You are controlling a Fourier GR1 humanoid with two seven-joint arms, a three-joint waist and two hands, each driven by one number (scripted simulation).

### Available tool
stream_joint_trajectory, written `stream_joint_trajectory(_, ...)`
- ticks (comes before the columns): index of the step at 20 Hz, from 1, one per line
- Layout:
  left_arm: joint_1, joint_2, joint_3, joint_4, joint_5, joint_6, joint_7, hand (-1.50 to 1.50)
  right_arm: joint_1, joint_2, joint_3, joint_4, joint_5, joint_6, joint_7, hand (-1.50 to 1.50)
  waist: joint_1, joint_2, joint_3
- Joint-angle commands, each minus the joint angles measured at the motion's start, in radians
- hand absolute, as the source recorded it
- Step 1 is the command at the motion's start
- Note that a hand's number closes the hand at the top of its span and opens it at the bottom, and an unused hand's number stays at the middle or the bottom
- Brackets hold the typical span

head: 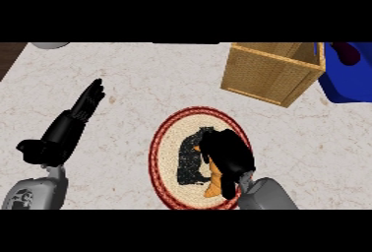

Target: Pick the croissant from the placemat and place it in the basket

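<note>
So the right hand (227, 156) is sitting low and a bit right of centre in the frame, right over the round placemat (169, 147), the cream one with the red woven rim. Its fingers are curling down around the croissant (214, 186), and honestly you can only see a sliver of orange pastry poking out under the palm near the bottom of the mat, the hand is hiding the rest. A dark figure is printed on the mat just left of the hand.

The left hand (80, 114) is hanging out on the left side of the frame, fingers straight and pointing toward the top, holding nothing, well apart from the mat.

The wicker basket (270, 78) is sitting in the upper right, open at the top, well apart from the placemat. A blue thing (347, 83) is peeking in at the right edge just beside the basket, can't tell what it is. Everything is resting on a pale marble-look counter (131, 83)
</note>
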Motion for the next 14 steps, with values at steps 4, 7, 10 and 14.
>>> stream_joint_trajectory(4,-0.02,-0.015,-0.021,-0.012,0.006,-0.009,0.016,0.0,-0.062,0.033,0.074,-0.021,-0.226,-0.214,0.496,1.5,0.033,0.014,0.01)
stream_joint_trajectory(7,-0.022,-0.004,-0.022,-0.002,-0.006,-0.013,0.005,0.0,-0.13,0.033,0.118,-0.04,-0.367,-0.367,0.584,1.5,0.043,0.015,0.01)
stream_joint_trajectory(10,-0.048,-0.006,-0.009,0.015,0.001,-0.006,0.019,0.0,-0.153,0.034,0.184,-0.156,-0.409,-0.566,0.614,1.5,0.036,0.013,0.011)
stream_joint_trajectory(14,-0.029,-0.006,-0.007,0.023,-0.001,-0.007,0.009,0.0,-0.31,0.034,0.223,-0.262,-0.377,-0.692,0.753,1.5,0.025,0.006,0.008)
